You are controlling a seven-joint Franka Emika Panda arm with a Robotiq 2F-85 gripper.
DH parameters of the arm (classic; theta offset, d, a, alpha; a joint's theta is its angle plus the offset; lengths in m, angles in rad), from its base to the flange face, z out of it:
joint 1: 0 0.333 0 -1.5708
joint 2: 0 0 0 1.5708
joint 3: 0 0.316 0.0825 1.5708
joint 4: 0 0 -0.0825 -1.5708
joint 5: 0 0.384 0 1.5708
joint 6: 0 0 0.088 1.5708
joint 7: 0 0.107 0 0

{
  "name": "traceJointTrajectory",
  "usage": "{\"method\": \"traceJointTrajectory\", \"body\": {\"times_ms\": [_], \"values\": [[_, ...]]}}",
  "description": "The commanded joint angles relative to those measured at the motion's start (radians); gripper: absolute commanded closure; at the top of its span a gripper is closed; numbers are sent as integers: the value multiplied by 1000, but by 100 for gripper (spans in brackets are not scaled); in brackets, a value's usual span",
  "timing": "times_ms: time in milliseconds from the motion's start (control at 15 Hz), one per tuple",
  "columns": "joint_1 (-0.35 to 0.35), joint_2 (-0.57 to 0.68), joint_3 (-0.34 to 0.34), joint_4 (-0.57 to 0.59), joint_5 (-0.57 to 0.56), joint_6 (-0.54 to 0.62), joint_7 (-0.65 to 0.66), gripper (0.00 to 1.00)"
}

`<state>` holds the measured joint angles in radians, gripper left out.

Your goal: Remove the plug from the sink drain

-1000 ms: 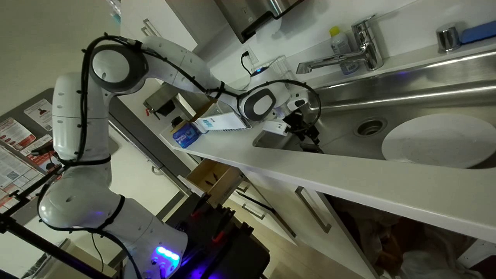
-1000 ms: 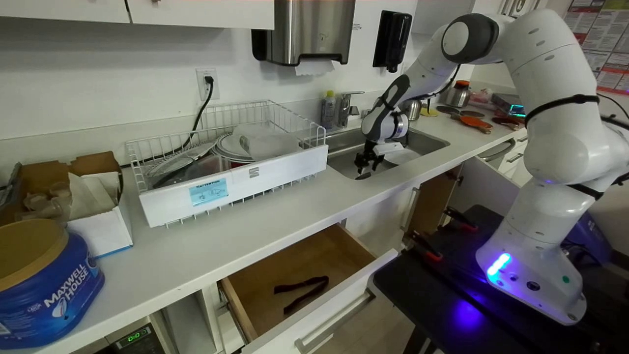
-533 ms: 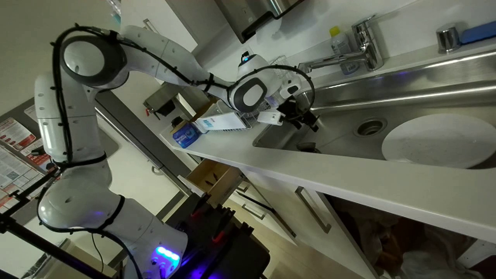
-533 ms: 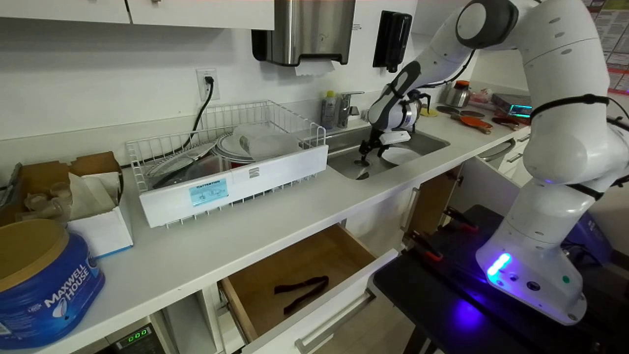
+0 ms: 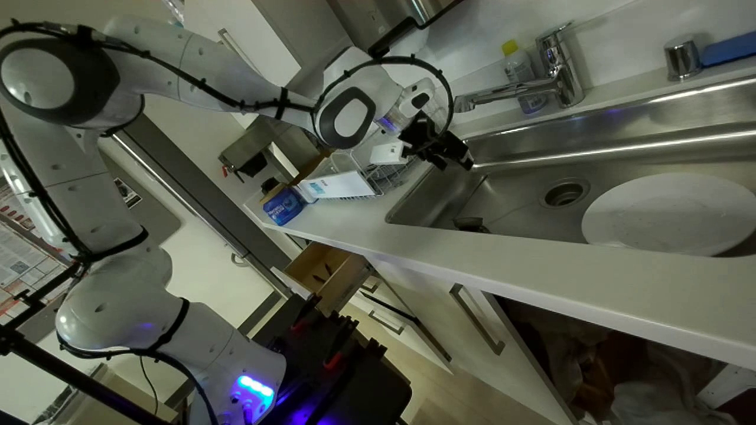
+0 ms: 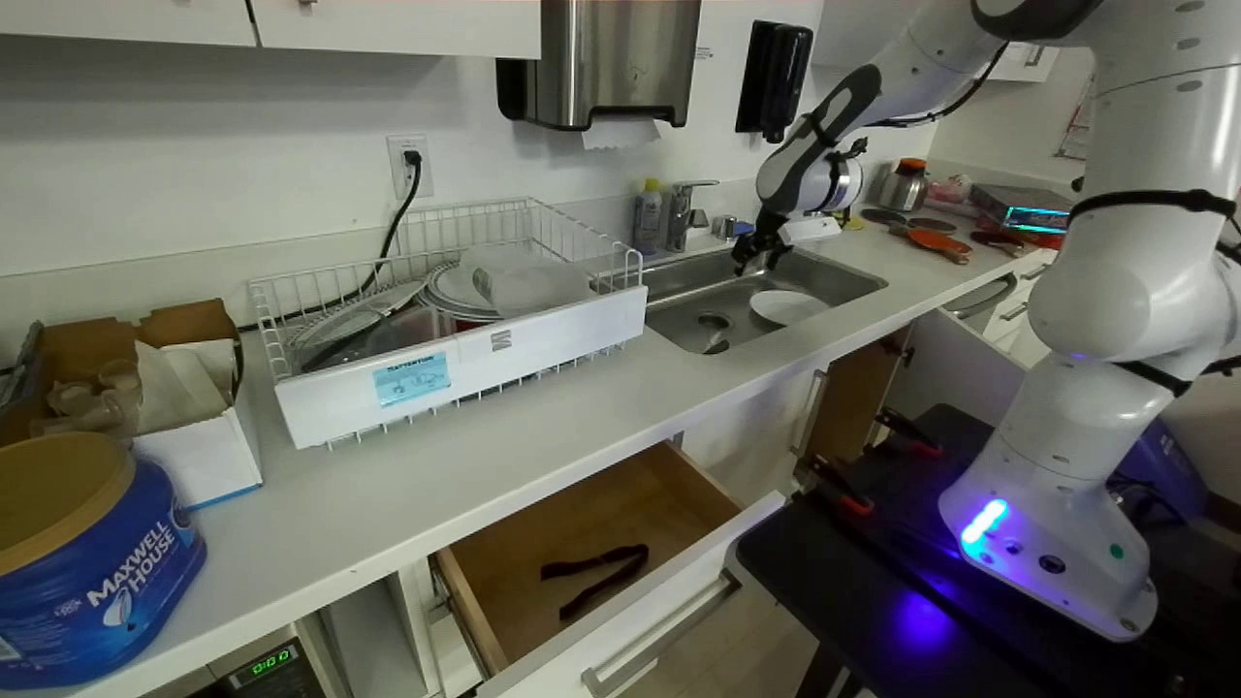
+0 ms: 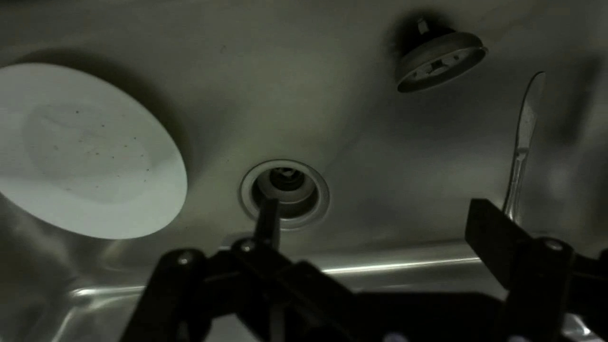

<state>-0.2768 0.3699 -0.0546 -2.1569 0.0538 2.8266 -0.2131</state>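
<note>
The drain plug (image 7: 441, 61), a dark round strainer, lies tilted on the sink floor in the wrist view. It also shows in an exterior view (image 5: 469, 224) near the sink's front left corner. The drain (image 7: 285, 192) is uncovered, with a dark hole inside its metal ring; it shows too in an exterior view (image 5: 565, 193). My gripper (image 7: 373, 209) is open, with nothing between its fingers. It hangs above the sink (image 6: 669, 291), apart from the plug, as both exterior views (image 5: 455, 158) (image 6: 761, 254) show. One fingertip covers part of the drain's ring in the wrist view.
A white plate (image 7: 90, 152) lies in the sink beside the drain. A knife (image 7: 520, 147) lies on the sink floor. The faucet (image 5: 514, 91) stands behind the sink. A white dish rack (image 6: 572, 325) stands beside the sink on the counter. A drawer (image 6: 601, 562) stands open below.
My gripper has risen from low in the sink beside the plug and moved toward the faucet side. The arm has pulled back. The plug stays on the sink floor.
</note>
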Motion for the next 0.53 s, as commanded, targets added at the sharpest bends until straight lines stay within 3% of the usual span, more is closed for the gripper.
{"method": "traceJointTrajectory", "body": {"times_ms": [0,333,467], "values": [[-12,-105,5,-81,12,27,-43,0],[5,-158,2,-104,14,17,-55,0],[15,-119,-12,-62,6,-1,-25,0]]}}
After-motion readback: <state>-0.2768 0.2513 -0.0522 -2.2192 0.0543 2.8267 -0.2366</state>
